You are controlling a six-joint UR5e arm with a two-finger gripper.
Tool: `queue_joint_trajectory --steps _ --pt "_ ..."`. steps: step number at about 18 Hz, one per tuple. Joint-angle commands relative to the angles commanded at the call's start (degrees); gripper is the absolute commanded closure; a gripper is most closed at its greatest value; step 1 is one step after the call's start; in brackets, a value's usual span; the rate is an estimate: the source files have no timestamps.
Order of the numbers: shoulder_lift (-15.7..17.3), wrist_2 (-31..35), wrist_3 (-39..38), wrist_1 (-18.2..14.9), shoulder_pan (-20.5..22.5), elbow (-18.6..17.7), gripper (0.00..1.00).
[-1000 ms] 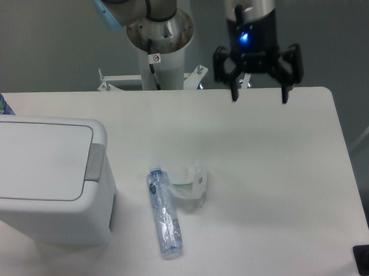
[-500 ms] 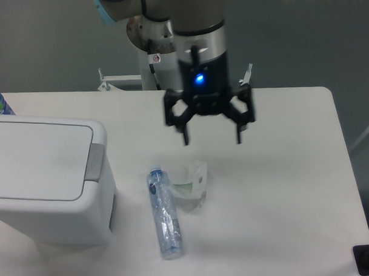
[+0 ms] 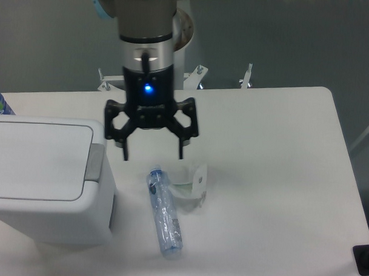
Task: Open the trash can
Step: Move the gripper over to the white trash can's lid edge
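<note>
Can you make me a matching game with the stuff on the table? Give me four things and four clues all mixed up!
Things:
1. trash can
2. bottle
3. gripper
4. crumpled clear wrapper

Clues:
A. lying on its side on the table
B. open, hanging above the table with a blue light on it
C. white box at the left, lid shut
D. see-through scrap just right of the bottle's cap end

Pairs: 1-C, 2-A, 3-B, 4-D

Trash can [image 3: 43,181] cut off at left edge; arm's upper part out of frame.
</note>
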Motion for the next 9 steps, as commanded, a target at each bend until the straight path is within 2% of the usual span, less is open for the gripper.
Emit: queue_joint_trajectory --steps 9 --pt "-1.14 0.00 -0.09 0.00 -1.50 -0.53 0.00"
